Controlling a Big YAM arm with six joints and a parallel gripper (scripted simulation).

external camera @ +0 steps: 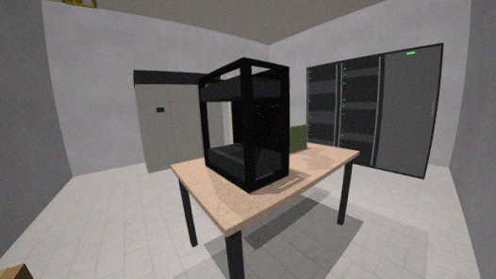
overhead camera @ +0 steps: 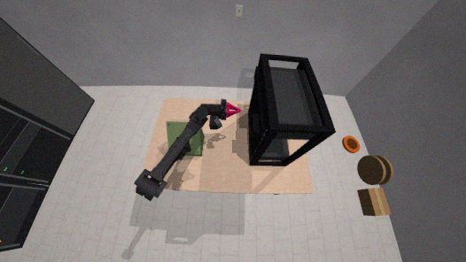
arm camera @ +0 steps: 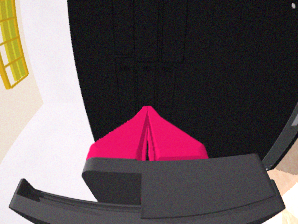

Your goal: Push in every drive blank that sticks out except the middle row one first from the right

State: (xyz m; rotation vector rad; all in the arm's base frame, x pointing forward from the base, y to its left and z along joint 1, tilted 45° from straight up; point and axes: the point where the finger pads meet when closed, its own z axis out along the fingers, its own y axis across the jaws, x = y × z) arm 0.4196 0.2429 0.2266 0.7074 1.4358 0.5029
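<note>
- The black rack (overhead camera: 329, 128) stood upright on the tan worktop (overhead camera: 230, 177), toward its 3 o'clock side in the top view.
- The pincer (overhead camera: 233, 110) had its pink fingers pressed together, with nothing between them.
- It pointed toward 3 o'clock at the rack's front face (arm camera: 173, 63), just short of it.
- The drive blanks were too dark to tell apart.
- The arm (overhead camera: 177, 146) reached over a green upright panel.
</note>
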